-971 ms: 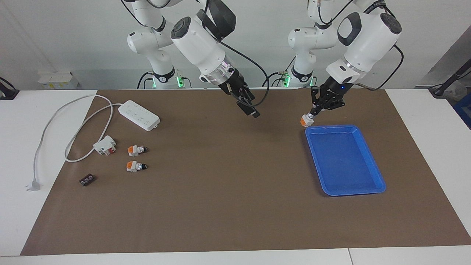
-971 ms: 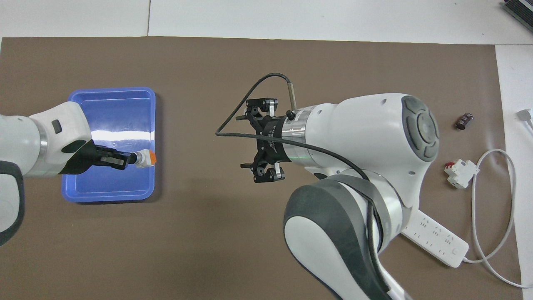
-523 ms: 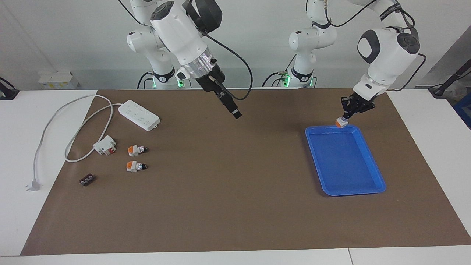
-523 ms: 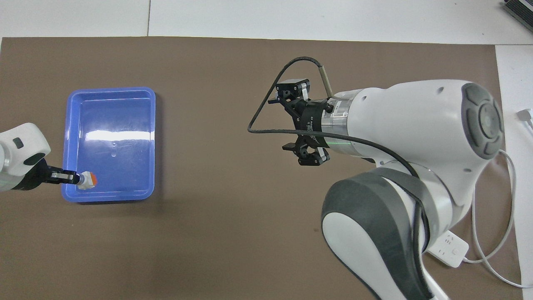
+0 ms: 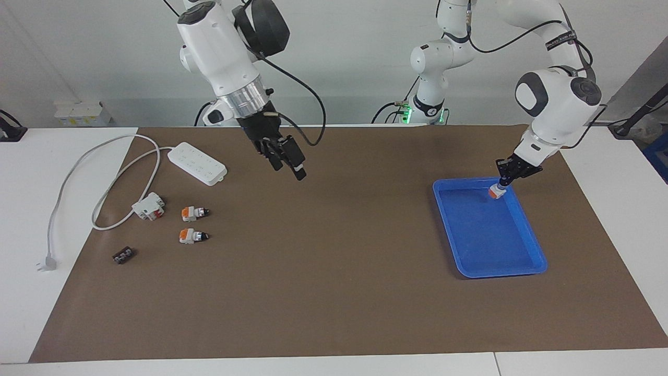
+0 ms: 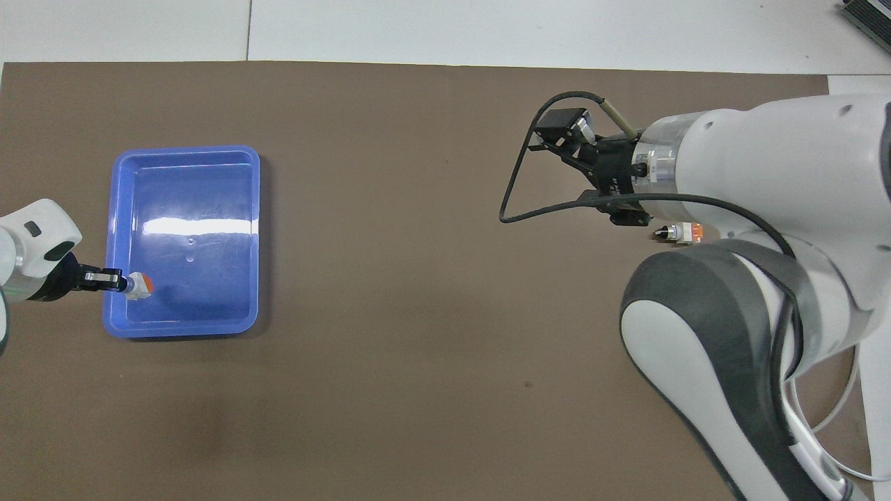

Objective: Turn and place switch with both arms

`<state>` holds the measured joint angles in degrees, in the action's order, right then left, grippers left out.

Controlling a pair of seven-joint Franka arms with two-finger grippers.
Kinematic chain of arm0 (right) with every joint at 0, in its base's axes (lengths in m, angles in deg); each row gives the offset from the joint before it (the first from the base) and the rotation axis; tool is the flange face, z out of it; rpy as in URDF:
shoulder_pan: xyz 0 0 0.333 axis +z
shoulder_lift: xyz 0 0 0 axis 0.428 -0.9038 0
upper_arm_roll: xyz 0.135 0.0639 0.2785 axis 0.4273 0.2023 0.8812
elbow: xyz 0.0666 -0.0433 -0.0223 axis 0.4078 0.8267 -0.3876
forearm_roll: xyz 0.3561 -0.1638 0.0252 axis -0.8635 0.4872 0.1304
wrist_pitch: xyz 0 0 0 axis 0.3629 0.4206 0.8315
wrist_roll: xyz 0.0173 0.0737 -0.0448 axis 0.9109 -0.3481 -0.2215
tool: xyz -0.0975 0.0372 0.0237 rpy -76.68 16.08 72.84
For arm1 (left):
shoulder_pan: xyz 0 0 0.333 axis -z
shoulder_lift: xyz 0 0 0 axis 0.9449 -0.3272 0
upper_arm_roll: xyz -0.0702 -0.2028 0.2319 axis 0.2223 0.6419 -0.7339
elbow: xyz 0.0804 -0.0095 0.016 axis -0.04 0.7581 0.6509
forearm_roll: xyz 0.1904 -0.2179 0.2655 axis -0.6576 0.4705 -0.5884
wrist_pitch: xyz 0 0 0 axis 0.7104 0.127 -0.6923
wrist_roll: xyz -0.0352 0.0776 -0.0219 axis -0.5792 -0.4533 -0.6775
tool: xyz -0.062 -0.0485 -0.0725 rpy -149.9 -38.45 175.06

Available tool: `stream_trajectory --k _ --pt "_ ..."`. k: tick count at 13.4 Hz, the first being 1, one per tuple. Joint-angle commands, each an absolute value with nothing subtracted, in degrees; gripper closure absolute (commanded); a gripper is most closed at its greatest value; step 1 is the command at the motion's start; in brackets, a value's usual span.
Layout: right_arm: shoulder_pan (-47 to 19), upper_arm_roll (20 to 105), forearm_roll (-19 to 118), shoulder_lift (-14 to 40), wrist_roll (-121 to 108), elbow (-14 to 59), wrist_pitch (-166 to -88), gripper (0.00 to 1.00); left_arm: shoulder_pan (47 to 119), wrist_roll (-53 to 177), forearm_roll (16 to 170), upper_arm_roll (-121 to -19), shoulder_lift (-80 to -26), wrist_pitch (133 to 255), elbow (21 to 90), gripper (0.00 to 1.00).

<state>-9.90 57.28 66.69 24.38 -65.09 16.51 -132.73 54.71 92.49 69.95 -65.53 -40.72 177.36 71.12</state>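
My left gripper is shut on the black knob tip of a switch and holds it orange end down, at the corner of the blue tray nearest the robots. I cannot tell whether it touches the tray floor. It also shows in the overhead view, with the left gripper and the tray. My right gripper is open and empty above the mat, between the power strip and the table's middle. Two more switches lie on the mat at the right arm's end.
A white power strip with its cable and plug lies at the right arm's end. A white-and-red block and a small black ridged block lie beside the two switches. In the overhead view the right arm hides most of them.
My left gripper has carried the switch from the tray's rim down toward its corner. My right arm has swung from the table's middle toward its own end, and its gripper is at about the same height.
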Motion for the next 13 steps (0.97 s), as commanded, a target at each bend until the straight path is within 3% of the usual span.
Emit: stream_trajectory --k 1,2,9,13 --pt "-12.5 57.7 74.5 25.5 -54.0 17.1 -130.7 0.01 53.4 90.7 68.6 -65.0 -40.8 178.3 70.5 0.87" --pt "-12.9 57.6 75.2 26.0 -51.1 17.0 -129.2 0.01 53.5 90.5 68.6 -65.0 -41.3 177.7 69.3 0.36" --pt "-19.8 57.4 78.9 29.5 -32.7 16.5 -114.5 0.01 56.3 87.1 68.6 -64.9 -49.0 162.8 48.9 0.32" --pt "-22.0 57.8 82.9 28.0 -32.6 10.9 -106.7 0.01 60.4 82.4 68.0 -65.0 -51.4 151.8 39.0 0.32"
